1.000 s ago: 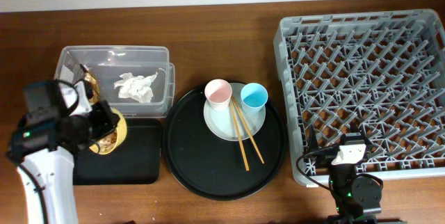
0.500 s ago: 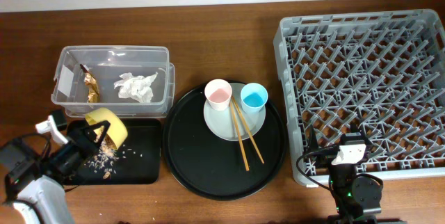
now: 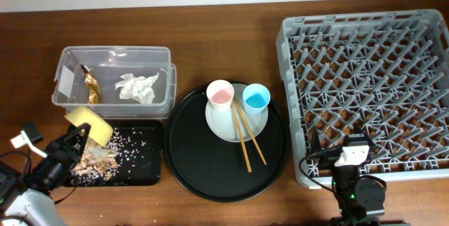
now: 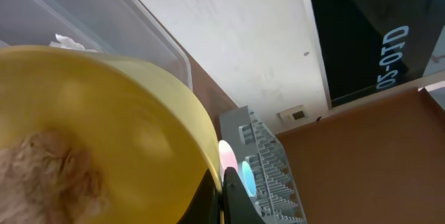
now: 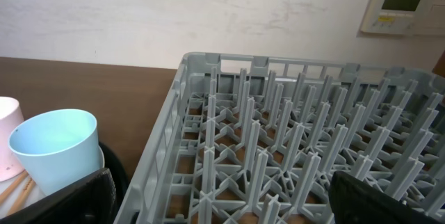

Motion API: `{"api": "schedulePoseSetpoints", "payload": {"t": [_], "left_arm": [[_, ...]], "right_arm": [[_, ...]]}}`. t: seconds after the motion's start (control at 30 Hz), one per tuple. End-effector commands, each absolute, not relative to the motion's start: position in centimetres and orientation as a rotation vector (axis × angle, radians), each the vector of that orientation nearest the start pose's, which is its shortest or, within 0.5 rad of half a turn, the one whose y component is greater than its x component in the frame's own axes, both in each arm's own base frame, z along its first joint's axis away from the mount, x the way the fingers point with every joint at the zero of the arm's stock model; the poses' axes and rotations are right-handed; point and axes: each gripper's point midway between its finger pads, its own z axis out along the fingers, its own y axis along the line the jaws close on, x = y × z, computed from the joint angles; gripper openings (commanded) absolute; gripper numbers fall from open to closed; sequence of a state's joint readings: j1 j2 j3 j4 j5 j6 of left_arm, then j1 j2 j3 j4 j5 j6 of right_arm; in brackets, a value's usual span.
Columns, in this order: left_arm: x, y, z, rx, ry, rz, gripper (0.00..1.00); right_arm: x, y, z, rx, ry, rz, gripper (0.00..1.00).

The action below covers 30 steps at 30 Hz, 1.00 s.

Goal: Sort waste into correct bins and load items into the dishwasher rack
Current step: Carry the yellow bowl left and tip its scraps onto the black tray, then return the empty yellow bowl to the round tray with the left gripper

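My left gripper (image 3: 74, 139) is shut on the rim of the yellow bowl (image 3: 92, 121), which is tipped over the flat black tray (image 3: 144, 173). Beige food scraps (image 3: 116, 152) lie scattered on that tray. In the left wrist view the jaws (image 4: 221, 196) pinch the bowl (image 4: 104, 113), and some scraps (image 4: 38, 175) cling inside it. The clear tub (image 3: 112, 49) holds the white tissue (image 3: 137, 87) and the gold wrapper (image 3: 90, 88). The pink cup (image 3: 219, 94), blue cup (image 3: 256, 98) and chopsticks (image 3: 247, 142) rest on the pale plate (image 3: 226, 126). My right gripper (image 5: 222, 200) is open and empty at the front edge of the dishwasher rack (image 3: 372, 92).
The plate and cups sit on a large round black tray (image 3: 203, 173) between the bins and the rack. The right wrist view shows the rack's pegs (image 5: 292, 140) close ahead and the blue cup (image 5: 55, 147) to the left.
My left arm has swung back toward the front-left corner while tipping the yellow bowl. The food scraps have spilled onto the flat black tray. The right arm has not moved.
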<state>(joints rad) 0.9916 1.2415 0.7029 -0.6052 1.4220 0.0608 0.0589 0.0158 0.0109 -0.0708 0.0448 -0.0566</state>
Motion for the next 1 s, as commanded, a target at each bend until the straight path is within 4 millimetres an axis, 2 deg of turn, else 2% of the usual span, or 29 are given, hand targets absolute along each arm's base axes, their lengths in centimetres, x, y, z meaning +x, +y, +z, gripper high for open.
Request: {"api": "schedulePoseSetpoints", "payload": {"t": [0.0,0.1,0.23,0.3,0.53,0.57,0.63,0.7,0.8,0.87,0.97], "left_arm": [[25.7,8.3,20.7,-0.471,1.731,-1.204,0.00],[25.4,7.6,21.7,-0.484,1.666,-1.316,0.00],[25.3,7.6,21.6,-0.538,1.663,-1.359,0.00],[25.5,7.9,21.5,-0.496,1.671,-1.317,0.00],[25.5,7.8,21.4,-0.616,1.656,-1.421,0.00],[25.7,8.1,21.6,-0.566,1.661,-1.382,0.00],[25.6,8.0,21.5,-0.666,1.651,-1.460,0.00],[26.1,8.7,21.4,-0.595,1.674,-1.375,0.01],[26.5,9.2,21.0,-0.593,1.678,-1.374,0.05],[27.0,8.0,20.6,-0.582,1.730,-1.369,0.01],[28.4,4.5,19.6,-0.594,1.928,-1.269,0.01]], "right_arm": [[24.6,0.6,15.5,-0.055,1.651,-0.040,0.98],[24.6,0.6,15.5,-0.055,1.651,-0.040,0.98],[24.6,0.6,15.5,-0.055,1.651,-0.040,0.98],[24.6,0.6,15.5,-0.055,1.651,-0.040,0.99],[24.6,0.6,15.5,-0.055,1.651,-0.040,0.98],[24.6,0.6,15.5,-0.055,1.651,-0.040,0.98],[24.6,0.6,15.5,-0.055,1.651,-0.040,0.98],[24.6,0.6,15.5,-0.055,1.651,-0.040,0.98],[24.6,0.6,15.5,-0.055,1.651,-0.040,0.99],[24.6,0.6,15.5,-0.055,1.651,-0.040,0.98],[24.6,0.6,15.5,-0.055,1.651,-0.040,0.99]]}}
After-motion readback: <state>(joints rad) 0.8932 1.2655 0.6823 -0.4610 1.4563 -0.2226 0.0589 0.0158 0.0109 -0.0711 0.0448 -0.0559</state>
